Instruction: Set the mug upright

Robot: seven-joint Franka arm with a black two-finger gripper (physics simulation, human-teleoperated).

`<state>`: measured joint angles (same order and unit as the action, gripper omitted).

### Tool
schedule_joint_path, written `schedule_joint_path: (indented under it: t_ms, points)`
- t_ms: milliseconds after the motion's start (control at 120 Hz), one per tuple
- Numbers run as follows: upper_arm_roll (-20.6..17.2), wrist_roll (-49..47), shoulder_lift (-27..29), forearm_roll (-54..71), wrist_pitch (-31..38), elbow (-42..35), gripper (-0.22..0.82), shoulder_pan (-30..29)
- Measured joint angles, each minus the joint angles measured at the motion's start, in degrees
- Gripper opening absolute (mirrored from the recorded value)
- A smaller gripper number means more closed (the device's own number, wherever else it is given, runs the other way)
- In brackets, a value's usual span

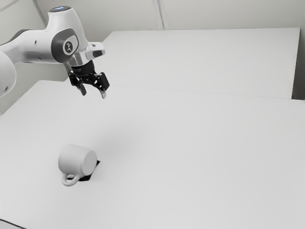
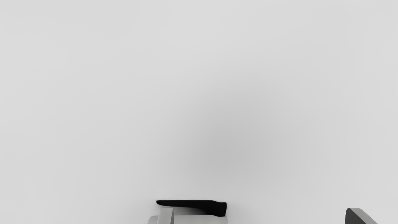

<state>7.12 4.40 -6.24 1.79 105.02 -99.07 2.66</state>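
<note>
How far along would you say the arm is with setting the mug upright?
At an early stage, as far as the pictures show. Done: nothing on the mug itself; the white mug lies on its side on the table. In hand: nothing is held; the gripper hangs open above the tabletop, clear of the mug. Left: reaching the mug, gripping it, turning it upright and letting go.

Looks most like a lab, but hard to tell for sure. Has a big white table (image 1: 190, 167), a white robot arm (image 1: 35, 45) over it, and a plain pale wall or floor (image 1: 228, 14) past the far edge. Mostly white and gray all over.
</note>
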Motion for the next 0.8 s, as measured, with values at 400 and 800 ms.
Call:
schedule_joint_path:
  t_ms: [400,800]
  points:
    - [10.8,9.9,-0.5,-13.9,-5.3,-9.4,0.6,-6.0]
    - [21.3,17.5,-6.0,-22.7,-15.6,-13.5,0.6,-3.4]
